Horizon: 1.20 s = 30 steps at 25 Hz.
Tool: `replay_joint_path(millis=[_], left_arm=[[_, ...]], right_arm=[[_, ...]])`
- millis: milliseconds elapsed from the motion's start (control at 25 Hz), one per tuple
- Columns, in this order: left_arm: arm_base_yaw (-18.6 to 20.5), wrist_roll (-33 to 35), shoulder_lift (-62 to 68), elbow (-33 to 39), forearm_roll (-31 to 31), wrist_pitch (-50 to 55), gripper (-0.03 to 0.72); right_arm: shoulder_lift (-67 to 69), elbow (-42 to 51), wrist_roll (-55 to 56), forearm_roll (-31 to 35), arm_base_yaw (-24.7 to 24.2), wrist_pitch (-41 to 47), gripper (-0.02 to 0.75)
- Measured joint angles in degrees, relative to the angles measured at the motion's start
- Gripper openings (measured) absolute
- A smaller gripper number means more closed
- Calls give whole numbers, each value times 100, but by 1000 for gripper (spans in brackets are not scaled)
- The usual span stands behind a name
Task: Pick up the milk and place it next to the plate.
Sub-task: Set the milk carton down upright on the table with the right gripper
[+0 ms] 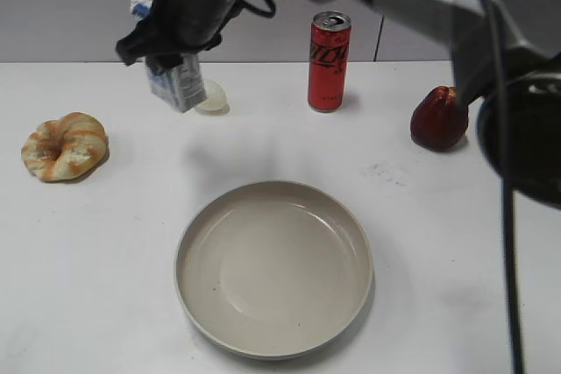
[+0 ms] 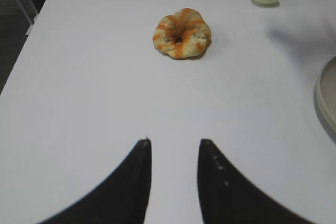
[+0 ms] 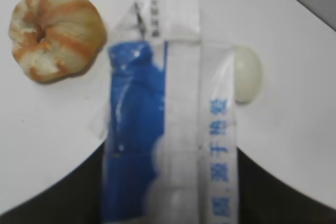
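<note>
We note the right gripper (image 1: pixel 175 66) pinching the milk (image 1: pixel 178 81) above the back of the table left of centre, the left gripper's (image 2: pixel 173 153) fingers spread, the plate (image 1: pixel 273 267) near the front edge.

White tabletop (image 1: pixel 105 260), matte and plain. Resting directly on it: large beige plate (image 1: pixel 273 267) near the front centre; swirled orange-and-cream bread roll (image 1: pixel 64 146) at the left; tall red soda can (image 1: pixel 329 61) upright at the back; dark red fruit (image 1: pixel 438 118) at the right; small pale rounded object (image 1: pixel 213 95) left of the can.
</note>
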Motion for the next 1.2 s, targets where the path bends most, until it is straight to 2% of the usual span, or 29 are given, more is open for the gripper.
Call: replay_joint_path(millis=[400,560,720,960,1200], left_arm=[[0,0,0,0,0,0,237],[0,0,0,0,0,0,237],[0,0,0,0,0,0,237],[0,0,0,0,0,0,235],[0,0,0,0,0,0,233]], right_arm=[[-2639,2893,-22,-265,-1311,523,302],[-3687,4205,88,-616,-1615,502,302],[-4485,5553,618,-820,-1630,72,302],[-4848,7319,1979,-791,-1555,-1273,302],[-4778,8343,2639,-616,-1328,-2677,302]])
